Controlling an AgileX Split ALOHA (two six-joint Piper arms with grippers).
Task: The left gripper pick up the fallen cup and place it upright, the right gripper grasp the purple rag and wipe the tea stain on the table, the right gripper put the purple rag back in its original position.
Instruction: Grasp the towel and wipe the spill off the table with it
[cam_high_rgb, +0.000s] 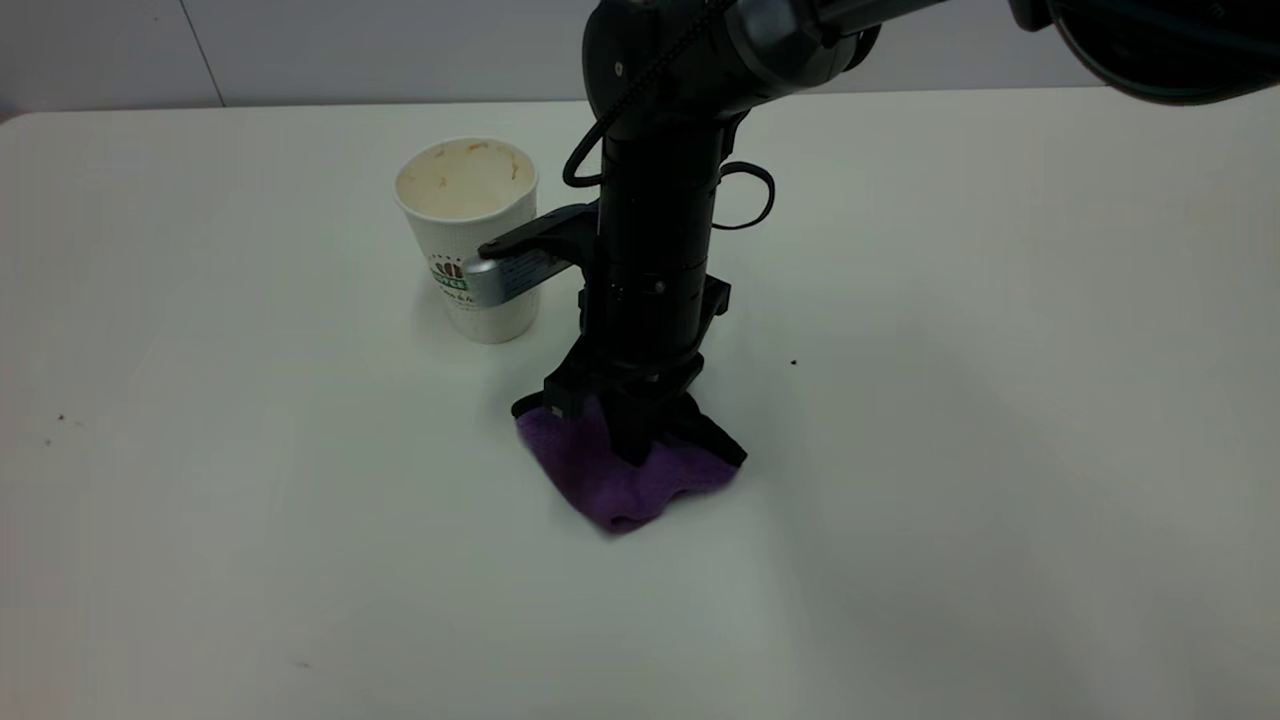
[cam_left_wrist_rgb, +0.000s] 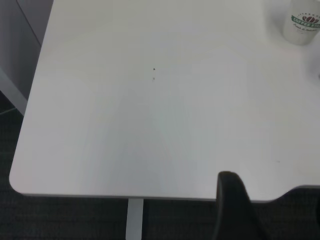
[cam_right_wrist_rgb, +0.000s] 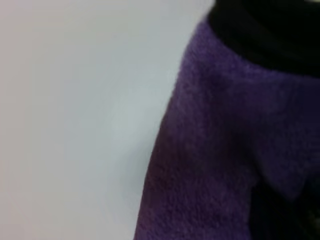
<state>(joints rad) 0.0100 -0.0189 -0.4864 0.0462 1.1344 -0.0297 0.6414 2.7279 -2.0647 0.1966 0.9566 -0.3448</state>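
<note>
The cup (cam_high_rgb: 470, 240) stands upright on the table (cam_high_rgb: 950, 420), left of centre, its stained inside showing. It also shows far off in the left wrist view (cam_left_wrist_rgb: 302, 22). My right gripper (cam_high_rgb: 630, 430) points straight down, just right of the cup, and is shut on the purple rag (cam_high_rgb: 620, 475). The rag is bunched up and pressed onto the table. It fills the right side of the right wrist view (cam_right_wrist_rgb: 225, 150). The arm's silver-grey side part (cam_high_rgb: 505, 275) reaches in front of the cup. No tea stain shows. My left gripper (cam_left_wrist_rgb: 232, 200) hangs back over the table's edge, out of the exterior view.
A tiny dark speck (cam_high_rgb: 794, 362) lies right of the right arm, and faint specks (cam_high_rgb: 60, 417) lie at the far left. The table's edge (cam_left_wrist_rgb: 100, 192) and the dark floor beyond show in the left wrist view.
</note>
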